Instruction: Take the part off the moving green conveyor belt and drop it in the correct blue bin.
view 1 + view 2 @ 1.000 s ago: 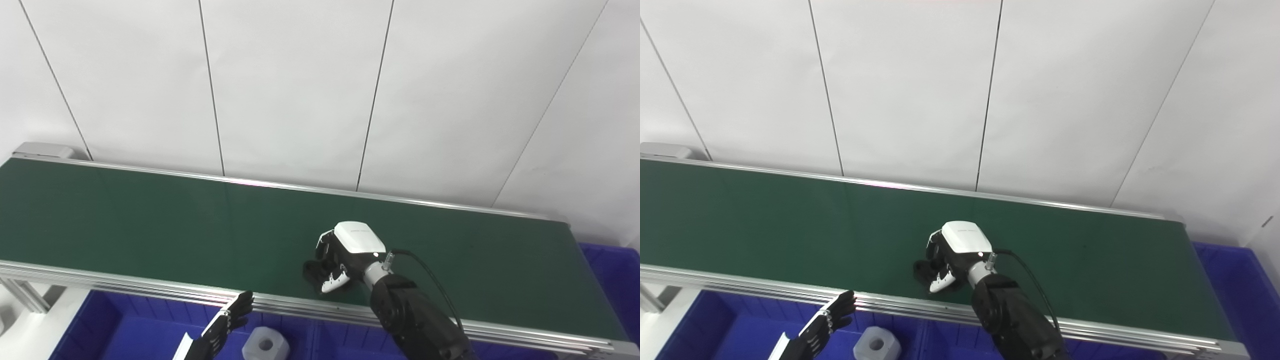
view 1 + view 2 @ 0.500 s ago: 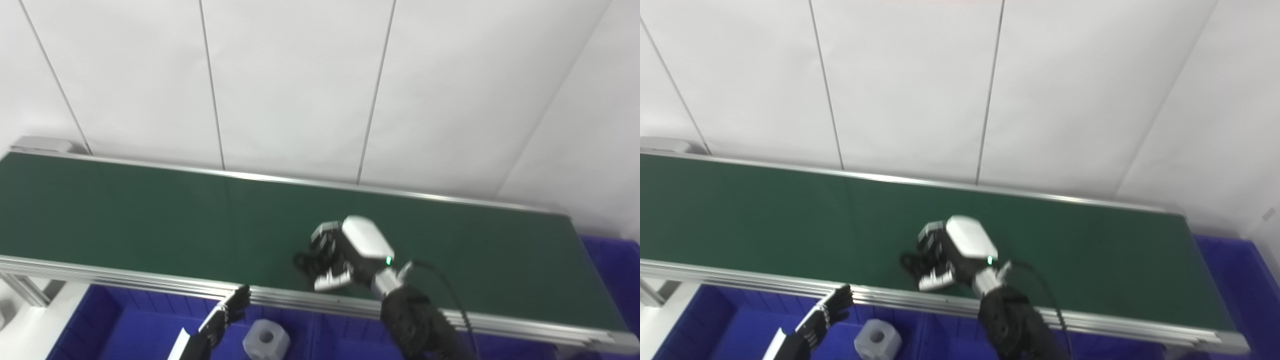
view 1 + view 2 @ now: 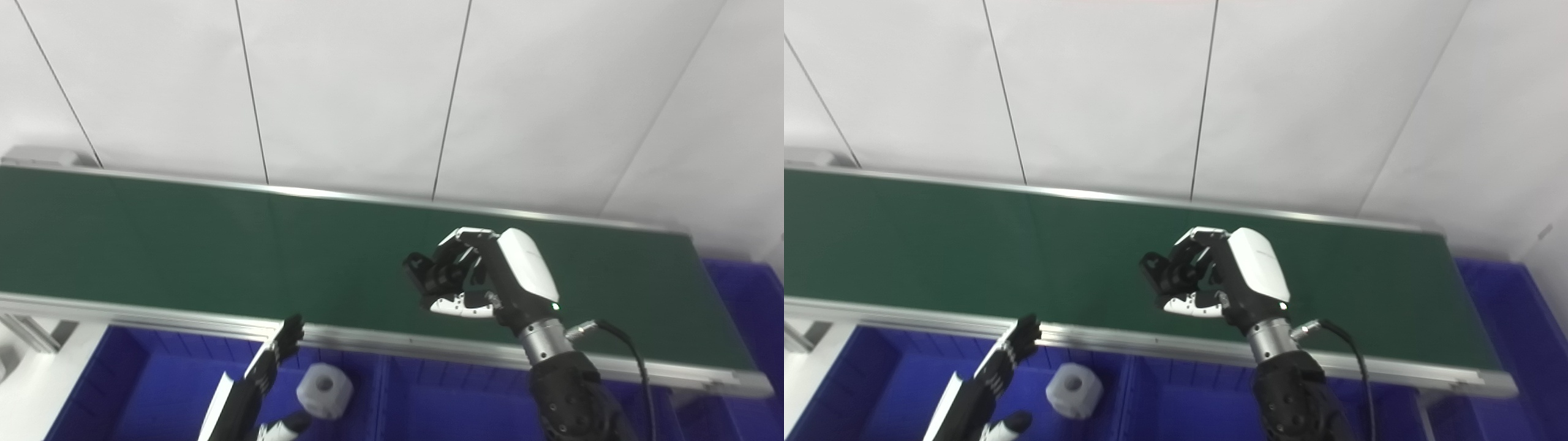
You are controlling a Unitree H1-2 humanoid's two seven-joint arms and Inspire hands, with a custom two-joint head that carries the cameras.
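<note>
Above green conveyor belt, small black matte part pinched at 9 o'clock of right hand; left hand spread flat over blue bin.

My right hand is raised above the dark green conveyor belt, fingers curled around a small black part. My left hand, fingers extended, hovers over the blue plastic bin beside a white hexagonal part.
</note>
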